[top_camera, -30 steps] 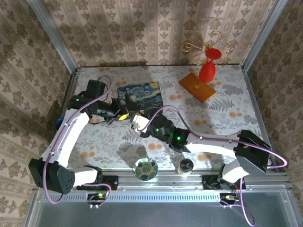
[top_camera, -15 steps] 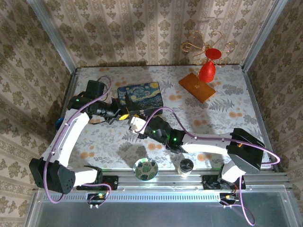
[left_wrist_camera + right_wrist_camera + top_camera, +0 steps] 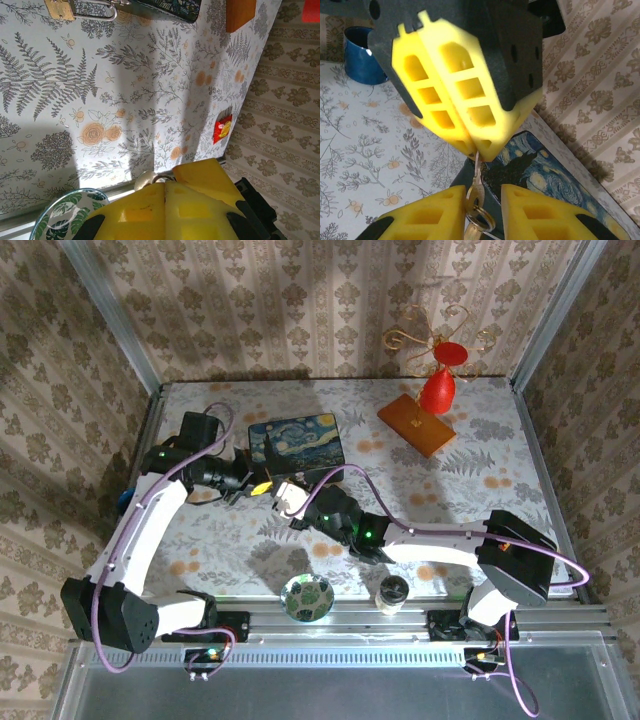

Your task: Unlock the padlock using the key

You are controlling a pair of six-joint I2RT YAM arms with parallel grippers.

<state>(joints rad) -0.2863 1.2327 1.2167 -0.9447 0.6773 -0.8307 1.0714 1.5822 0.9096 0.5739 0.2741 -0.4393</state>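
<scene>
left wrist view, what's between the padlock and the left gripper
Bare floral tablecloth lies between the padlock and the left gripper, in the left wrist view.

I'm running this from afar in what looks like a lab test cell dressed up as a home. The walls are wallpapered panels held in bare aluminium posts, and the arms are bolted to an aluminium rail at the near edge. A flowered cloth covers the surface, which carries homely props: a painted box and a red ornament.
</scene>
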